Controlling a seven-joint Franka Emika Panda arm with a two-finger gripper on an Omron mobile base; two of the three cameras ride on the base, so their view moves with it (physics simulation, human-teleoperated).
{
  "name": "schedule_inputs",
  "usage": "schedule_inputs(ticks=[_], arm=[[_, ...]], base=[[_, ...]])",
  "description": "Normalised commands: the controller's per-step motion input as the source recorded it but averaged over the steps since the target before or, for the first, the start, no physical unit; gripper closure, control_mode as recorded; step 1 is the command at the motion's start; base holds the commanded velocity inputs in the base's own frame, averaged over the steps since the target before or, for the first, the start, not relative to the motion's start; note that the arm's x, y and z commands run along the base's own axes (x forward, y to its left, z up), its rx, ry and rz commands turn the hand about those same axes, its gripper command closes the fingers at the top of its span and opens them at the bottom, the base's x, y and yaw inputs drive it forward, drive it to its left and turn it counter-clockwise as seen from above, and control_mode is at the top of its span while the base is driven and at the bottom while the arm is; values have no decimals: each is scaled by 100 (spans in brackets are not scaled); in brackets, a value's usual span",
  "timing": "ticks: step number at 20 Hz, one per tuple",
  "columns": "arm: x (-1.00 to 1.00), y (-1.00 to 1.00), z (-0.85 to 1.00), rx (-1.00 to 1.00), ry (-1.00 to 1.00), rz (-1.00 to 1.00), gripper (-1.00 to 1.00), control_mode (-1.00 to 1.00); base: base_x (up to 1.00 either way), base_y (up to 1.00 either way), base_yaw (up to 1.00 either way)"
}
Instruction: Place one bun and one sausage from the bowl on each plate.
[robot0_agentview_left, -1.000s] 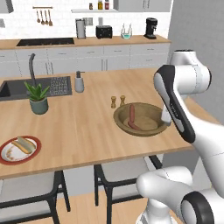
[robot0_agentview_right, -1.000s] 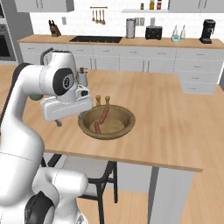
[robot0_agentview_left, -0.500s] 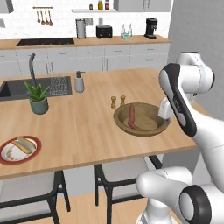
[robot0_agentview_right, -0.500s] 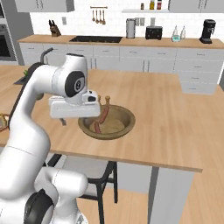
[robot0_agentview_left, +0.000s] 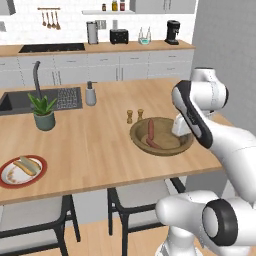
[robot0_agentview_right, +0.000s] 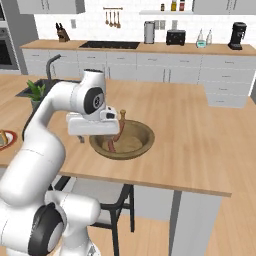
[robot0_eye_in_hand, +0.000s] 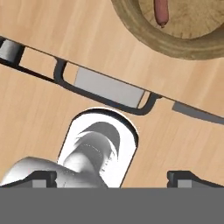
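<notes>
Where the pale wooden worktop meets its near left corner, a red-rimmed plate lies flat with a bun on it. Behind it, toward the far left edge, a dark sink with a curved tap is sunk into the wood, and a small green plant in a grey-green pot stands just in front of it; a grey soap dispenser stands near the sink's right end. Toward the near right edge rests the bowl, wide, shallow and round, of brown wood with an olive-brown inside, holding two reddish sausages. Two small shakers stand just behind its left rim. White cabinets, a toaster and a coffee machine line the back wall. Over the bowl's near right rim hangs the gripper, its fingers spread wide and empty, looking down past the worktop's edge at the wooden floor and a chair.
</notes>
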Motion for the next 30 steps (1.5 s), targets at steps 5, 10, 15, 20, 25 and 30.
schedule_inputs(ticks=[5,10,15,20,25,30], arm=[[82,-1,-39,-7,0,1,-100,-100],[54,0,-5,-1,0,0,-100,-100],[27,7,-25,0,0,0,-100,-100],[24,18,-43,0,0,0,-100,-100],[27,12,-24,0,0,0,-100,-100],[27,1,-12,0,-3,0,-100,-100]], base=[[0,0,0],[0,0,0],[0,0,0],[0,0,0],[0,0,0],[0,0,0]])
